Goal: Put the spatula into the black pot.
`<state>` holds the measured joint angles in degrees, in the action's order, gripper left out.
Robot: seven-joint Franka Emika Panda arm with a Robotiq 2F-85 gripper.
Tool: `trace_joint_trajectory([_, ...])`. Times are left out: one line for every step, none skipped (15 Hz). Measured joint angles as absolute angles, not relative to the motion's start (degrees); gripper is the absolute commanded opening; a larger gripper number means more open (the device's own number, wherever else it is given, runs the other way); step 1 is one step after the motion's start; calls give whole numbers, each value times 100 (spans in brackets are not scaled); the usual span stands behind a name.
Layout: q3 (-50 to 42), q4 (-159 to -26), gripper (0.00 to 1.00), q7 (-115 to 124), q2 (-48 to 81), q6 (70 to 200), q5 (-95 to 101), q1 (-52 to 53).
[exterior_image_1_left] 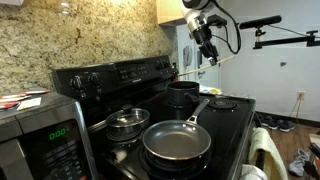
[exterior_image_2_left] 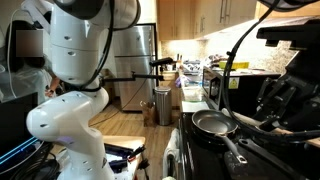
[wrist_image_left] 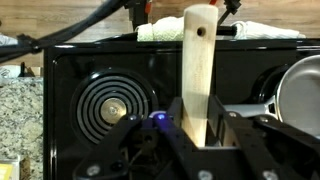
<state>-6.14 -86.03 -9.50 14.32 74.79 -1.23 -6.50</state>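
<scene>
The gripper holds the spatula roughly level, with its jaws closed narrow on the wood. In an exterior view it hangs high above the stove, near the black pot. The pickup looks done. Lowering the spatula into the pot and releasing it are left.

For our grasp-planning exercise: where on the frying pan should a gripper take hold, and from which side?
Probably the long silver handle of the frying pan, mid-length, from above, fingers closing across its width. The pan body is wide and shallow, while the handle is slim and juts out towards the black pot. The gripper is shut on the spatula.
</scene>
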Motion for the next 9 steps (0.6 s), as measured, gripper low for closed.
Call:
trace_joint_trajectory([-611,-8602,7,-950,1423,7479,-123,-648])
trace_joint_trajectory([-611,-8602,7,-943,1426,7479,-117,-648])
trace_joint_trajectory([-611,-8602,7,-842,1434,7498,-97,-645])
trace_joint_trajectory([-611,-8602,7,-736,1453,7504,-96,-644])
trace_joint_trajectory([-611,-8601,7,-629,1492,7504,-103,-644])
trace_joint_trajectory([-611,-8599,7,-526,1549,7504,-109,-645])
trace_joint_trajectory([-615,-8585,7,-460,1624,7498,-151,-654])
trace_joint_trajectory([-623,-8558,7,-395,1721,7498,-209,-667])
trace_joint_trajectory([-637,-8516,7,-342,1830,7498,-264,-680])
